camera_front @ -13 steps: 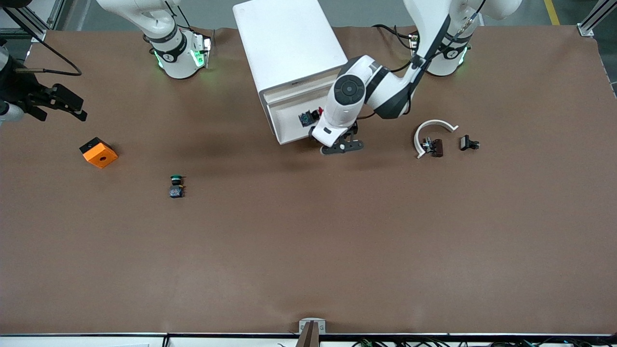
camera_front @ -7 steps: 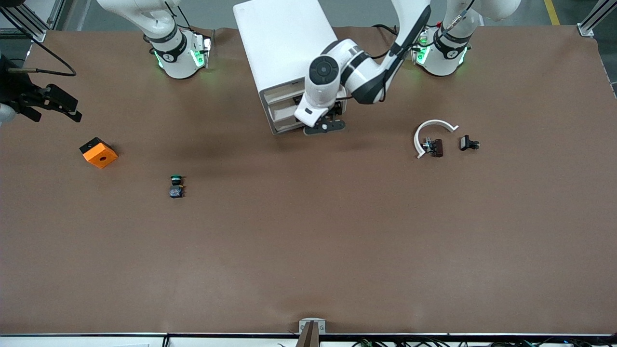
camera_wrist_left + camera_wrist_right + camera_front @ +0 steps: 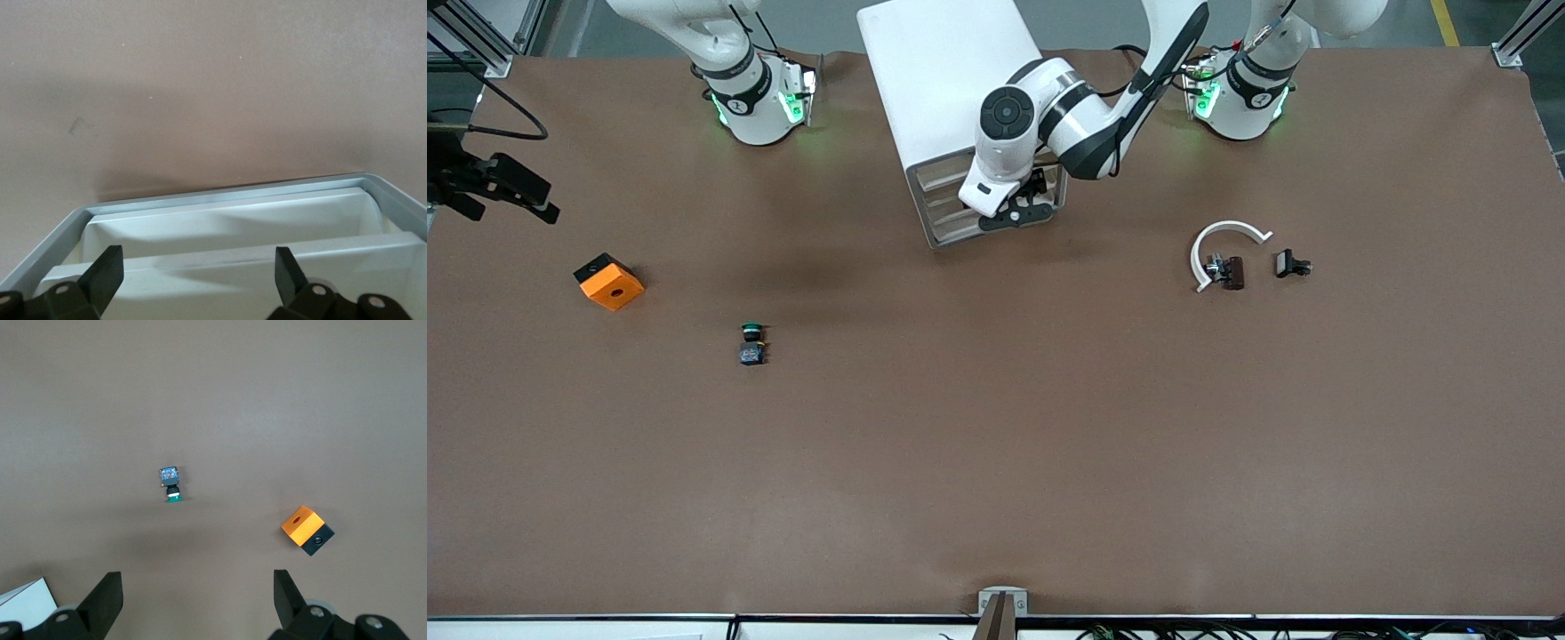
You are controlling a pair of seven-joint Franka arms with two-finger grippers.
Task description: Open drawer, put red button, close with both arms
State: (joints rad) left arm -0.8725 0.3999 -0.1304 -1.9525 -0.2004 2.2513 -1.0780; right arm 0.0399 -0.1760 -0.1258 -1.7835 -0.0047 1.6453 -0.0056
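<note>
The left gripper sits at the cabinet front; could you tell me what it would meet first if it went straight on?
Probably the drawer fronts of the cabinet: the left gripper is open right against them, with nothing between, though depth is hard to judge.

An orange cube (image 3: 608, 281) lay on the brown bench (image 3: 996, 444); a green-capped button (image 3: 752, 343) lay at its four o'clock, a white curved piece (image 3: 1221, 242) toward three o'clock.

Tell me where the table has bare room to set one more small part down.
The widest bare stretch lies nearer the camera than the green button and the white arc. Another patch lies between that button and the arc. It is crowded at the cabinet, where the left hand sits at the drawers.
</note>
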